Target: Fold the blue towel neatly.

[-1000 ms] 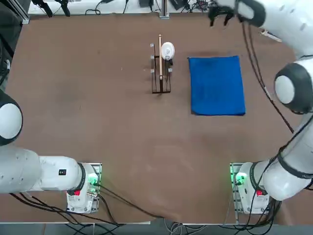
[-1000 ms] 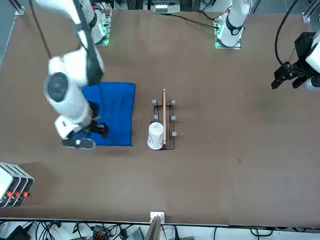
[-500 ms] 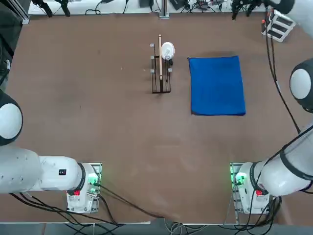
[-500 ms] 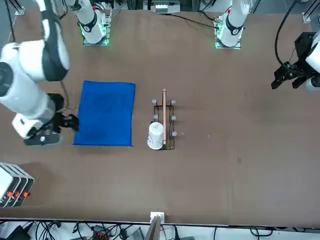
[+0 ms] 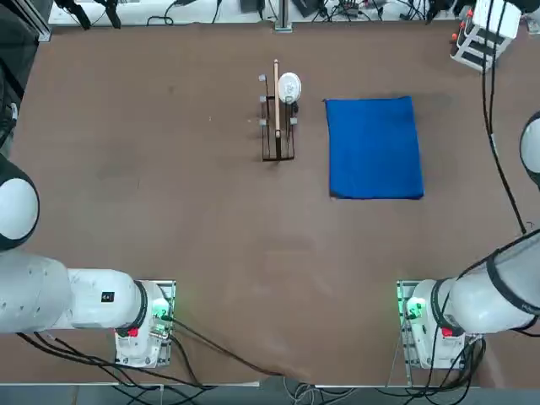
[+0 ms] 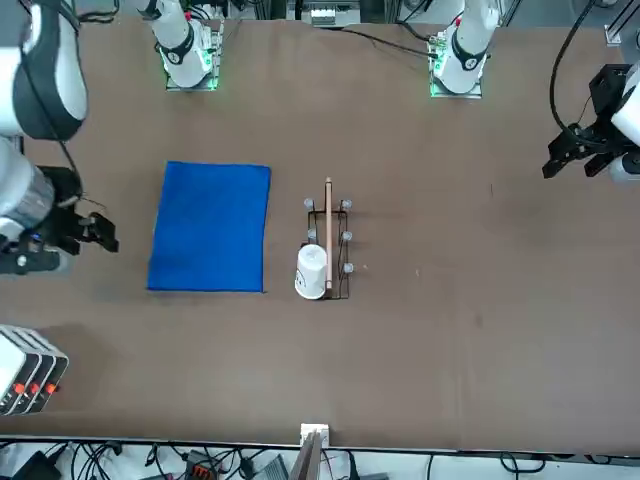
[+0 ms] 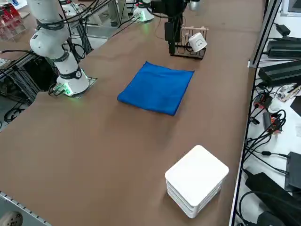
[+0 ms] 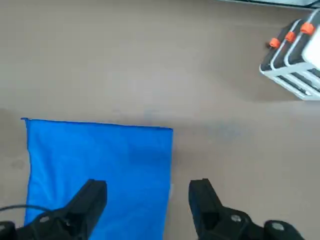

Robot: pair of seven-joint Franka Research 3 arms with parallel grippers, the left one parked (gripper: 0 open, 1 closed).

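The blue towel [image 5: 375, 148] lies flat on the brown table as a tidy rectangle, right of the rack; it also shows in the front view [image 6: 210, 228] and the right side view [image 7: 157, 88]. My right gripper [image 6: 95, 232] hangs in the air beside the towel's outer long edge, toward the table's right side, touching nothing. In the wrist view the towel [image 8: 100, 155] lies below the gripper [image 8: 147, 200], whose two black fingers stand wide apart with nothing between them. The gripper is open.
A wire rack with a wooden slat and a white cup [image 5: 278, 110] stands just left of the towel. A white stacked box with orange buttons [image 5: 481, 42] sits at the far right corner, also seen in the right side view [image 7: 196, 181].
My right arm has swung away from above the towel's far end toward the table's right side. The towel has not moved and the gripper has stayed open.
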